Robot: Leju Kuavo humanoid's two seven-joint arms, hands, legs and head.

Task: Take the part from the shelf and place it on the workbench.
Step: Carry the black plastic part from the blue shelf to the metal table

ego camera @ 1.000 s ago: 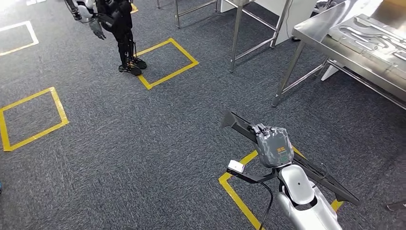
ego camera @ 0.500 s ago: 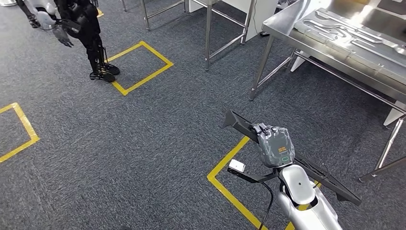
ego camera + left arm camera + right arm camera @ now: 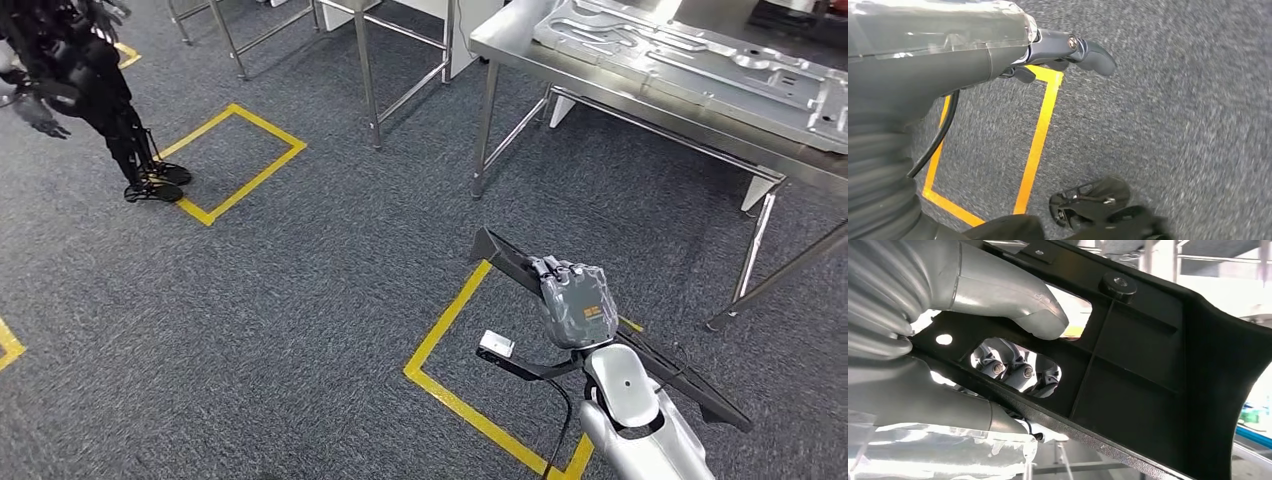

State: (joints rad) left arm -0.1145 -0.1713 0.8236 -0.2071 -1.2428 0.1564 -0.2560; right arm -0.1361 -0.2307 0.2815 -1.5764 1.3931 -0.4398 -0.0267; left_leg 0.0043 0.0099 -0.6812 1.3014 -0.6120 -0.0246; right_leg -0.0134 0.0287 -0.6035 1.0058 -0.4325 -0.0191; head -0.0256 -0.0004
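The long black part (image 3: 520,268) is gripped by the right hand (image 3: 575,305); the left hand (image 3: 1068,50) is open, holding nothing. Carrying is underway; the desk (image 3: 640,85), far right, must be approached next.

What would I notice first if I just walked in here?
Probably the long black part that the robot's right hand holds out over the grey carpet. Next, the shiny steel workbench ahead on the right, and another dark robot standing far left by a yellow floor square.
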